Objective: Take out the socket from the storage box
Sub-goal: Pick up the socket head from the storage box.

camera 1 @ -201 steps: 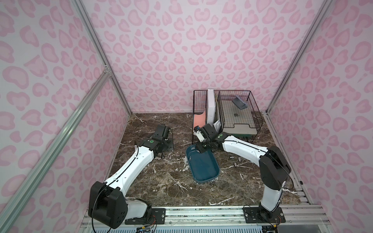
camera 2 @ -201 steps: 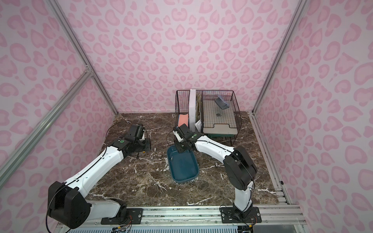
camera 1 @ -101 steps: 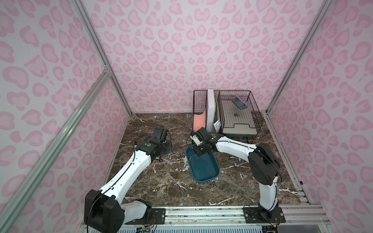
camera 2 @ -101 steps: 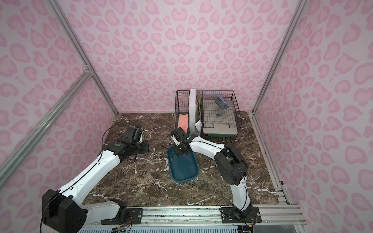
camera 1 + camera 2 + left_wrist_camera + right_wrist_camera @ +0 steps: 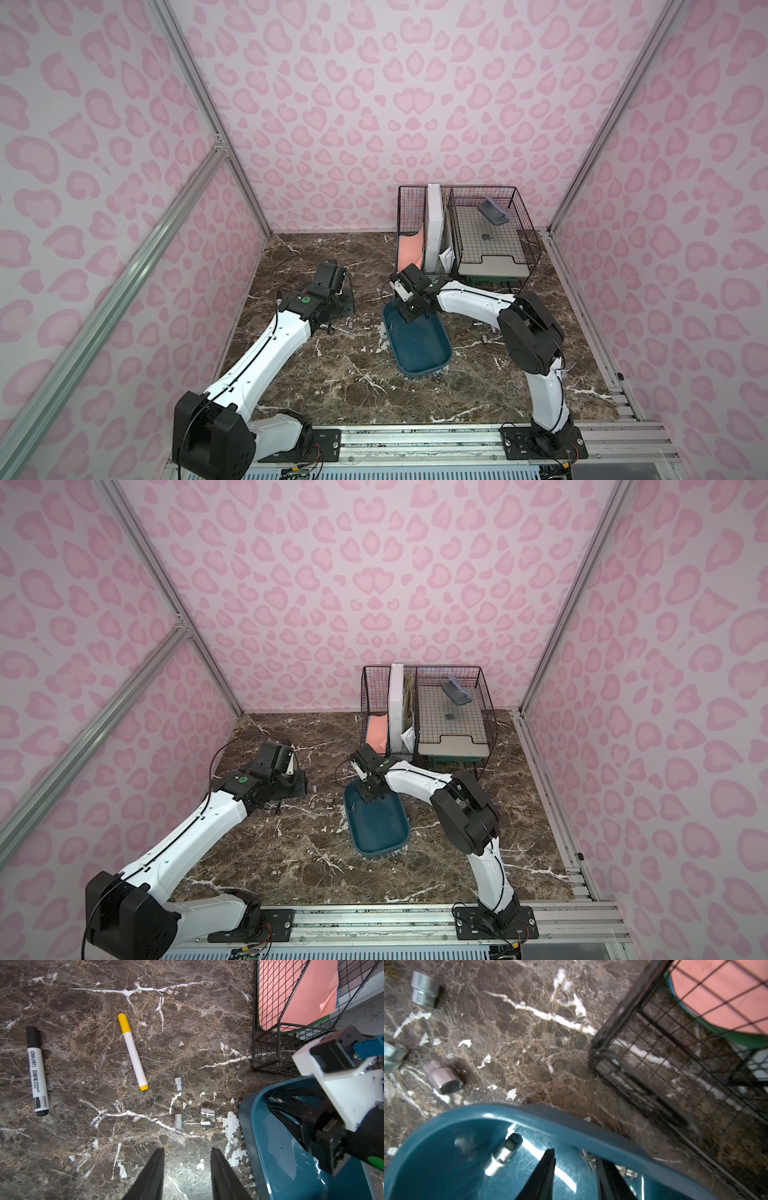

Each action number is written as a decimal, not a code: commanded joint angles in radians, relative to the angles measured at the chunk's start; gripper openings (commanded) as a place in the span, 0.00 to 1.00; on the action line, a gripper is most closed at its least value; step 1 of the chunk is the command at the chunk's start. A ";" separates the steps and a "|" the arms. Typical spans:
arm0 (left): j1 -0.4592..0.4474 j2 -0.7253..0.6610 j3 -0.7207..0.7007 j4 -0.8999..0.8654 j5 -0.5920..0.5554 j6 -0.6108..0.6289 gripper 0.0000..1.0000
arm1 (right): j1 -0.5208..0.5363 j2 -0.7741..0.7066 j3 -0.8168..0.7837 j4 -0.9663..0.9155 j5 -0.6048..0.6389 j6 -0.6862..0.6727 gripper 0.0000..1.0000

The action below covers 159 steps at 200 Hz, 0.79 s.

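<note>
Brown marble worktop [image 5: 83,1053]: right gripper [image 5: 574,1156], jaws apart at the storage box's [image 5: 571,1124] far end, should centre on the socket [image 5: 503,1155] lying beside it before closing. Left gripper [image 5: 187,1149] hangs apart, empty.

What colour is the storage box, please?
Dark teal; the storage box shows best in a top view.

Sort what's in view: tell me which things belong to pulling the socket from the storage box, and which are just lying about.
Job in hand:
storage box; socket lying in it; right gripper, fingers apart inside the box; loose sockets out on the table.

Lying about:
black marker; yellow marker; wire basket; pink folder.
</note>
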 commanded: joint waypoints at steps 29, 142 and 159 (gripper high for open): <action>0.001 -0.015 -0.010 0.016 0.021 0.012 0.42 | 0.001 0.030 0.039 -0.015 0.021 -0.008 0.37; 0.001 -0.017 -0.011 0.024 0.030 0.015 0.42 | 0.001 0.080 0.068 -0.047 0.021 0.006 0.21; 0.001 -0.021 -0.009 0.024 0.038 0.015 0.42 | 0.001 0.056 0.057 -0.040 0.001 0.007 0.14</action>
